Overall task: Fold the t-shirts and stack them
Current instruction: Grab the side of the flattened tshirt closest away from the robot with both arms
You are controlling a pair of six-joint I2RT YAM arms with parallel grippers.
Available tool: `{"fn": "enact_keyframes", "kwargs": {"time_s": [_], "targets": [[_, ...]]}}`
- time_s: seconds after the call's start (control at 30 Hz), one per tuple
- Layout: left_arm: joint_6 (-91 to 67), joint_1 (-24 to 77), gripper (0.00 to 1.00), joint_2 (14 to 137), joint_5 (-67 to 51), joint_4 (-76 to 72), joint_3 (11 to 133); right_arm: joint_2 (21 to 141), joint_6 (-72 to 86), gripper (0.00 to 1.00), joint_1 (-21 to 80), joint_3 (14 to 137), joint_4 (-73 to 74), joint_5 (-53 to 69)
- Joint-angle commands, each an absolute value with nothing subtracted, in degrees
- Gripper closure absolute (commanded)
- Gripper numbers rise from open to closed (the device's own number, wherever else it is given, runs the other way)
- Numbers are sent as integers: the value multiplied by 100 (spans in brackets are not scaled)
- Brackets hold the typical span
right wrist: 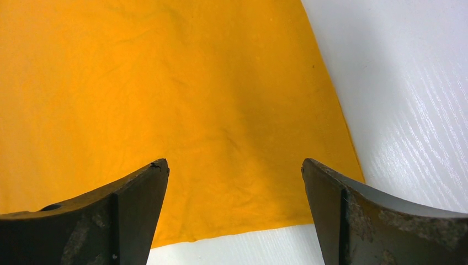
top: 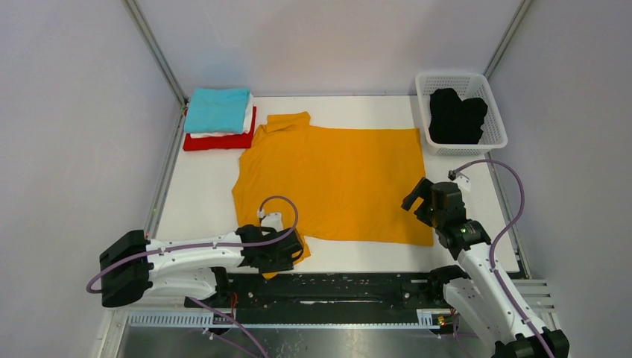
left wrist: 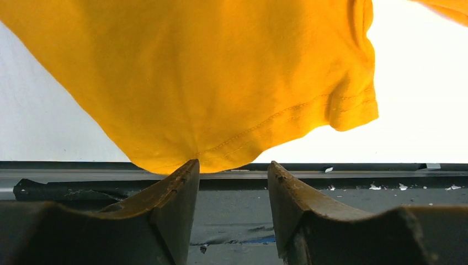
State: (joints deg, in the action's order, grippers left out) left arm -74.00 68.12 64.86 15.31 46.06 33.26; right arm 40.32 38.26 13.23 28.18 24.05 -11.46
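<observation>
The orange-yellow t-shirt (top: 335,179) lies spread flat in the middle of the white table. My left gripper (top: 296,252) is open over its near-left sleeve at the table's front edge. In the left wrist view the sleeve (left wrist: 221,72) bulges down to the tip of one finger (left wrist: 182,182), and nothing is between the jaws of the gripper (left wrist: 232,165). My right gripper (top: 414,200) is open wide just above the shirt's near-right corner (right wrist: 165,83), empty (right wrist: 234,163). A folded stack stands at the back left: teal (top: 217,110) on white (top: 248,118) on red (top: 220,142).
A white mesh basket (top: 498,138) at the back right holds black shirts (top: 456,115). A dark rail (top: 343,287) runs along the table's near edge, under the left gripper. Metal frame posts stand at the back corners.
</observation>
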Motion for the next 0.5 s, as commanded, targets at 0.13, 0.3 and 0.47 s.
{"fn": "enact_keyframes", "kwargs": {"time_s": [0.13,0.3,0.47], "targets": [[-7504,6785,52,6743,1431,4674,3257,4081,3834,0,1310,2797,2456,-1361],[-7497,6785,54,7044,1615,4642,3244,4126,3882,1,1312,2809,2527,-1402],[-7351,6727,73,7349,1884,4364,3387,3912,4189,0,1311,2783,3095,-1717]]}}
